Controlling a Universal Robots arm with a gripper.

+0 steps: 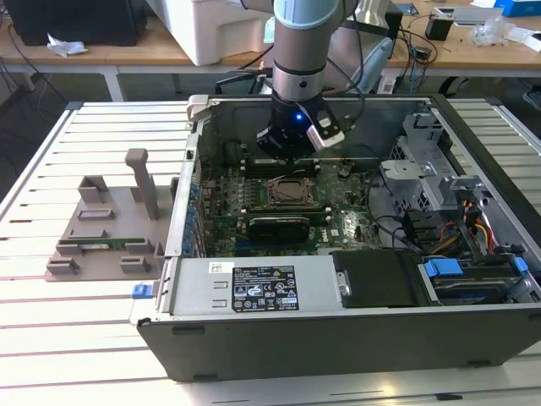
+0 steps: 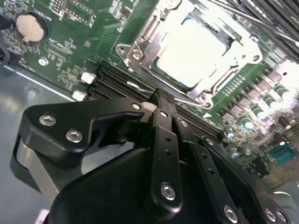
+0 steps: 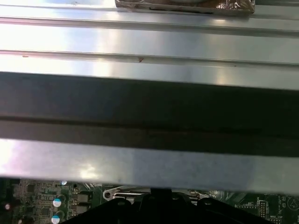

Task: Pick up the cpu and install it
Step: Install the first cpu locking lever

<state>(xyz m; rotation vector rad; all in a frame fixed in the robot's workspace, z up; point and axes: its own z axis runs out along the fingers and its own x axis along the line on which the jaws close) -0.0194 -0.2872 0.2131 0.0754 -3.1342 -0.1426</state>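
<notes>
The cpu (image 2: 194, 51) lies in its socket on the green motherboard (image 2: 79, 46), its shiny silver top framed by the metal retention plate (image 2: 140, 44). In the exterior view the socket (image 1: 292, 193) sits mid-board inside the open computer case (image 1: 338, 326). My gripper (image 1: 287, 150) hangs inside the case just behind the socket. In the second wrist view its black fingers (image 2: 161, 116) meet at the tips, right beside the socket's wire lever (image 2: 187, 100) and the memory slots, with nothing seen between them. The gripper (image 2: 156, 100) is shut and apart from the cpu.
A grey fixture (image 1: 106, 233) holding a green memory stick (image 1: 93, 247) lies on the slatted table at the exterior view's left. The power supply (image 1: 254, 288), drive cage (image 1: 423, 161) and cables (image 1: 473, 228) crowd the case. A coin battery (image 2: 30, 25) sits on the board.
</notes>
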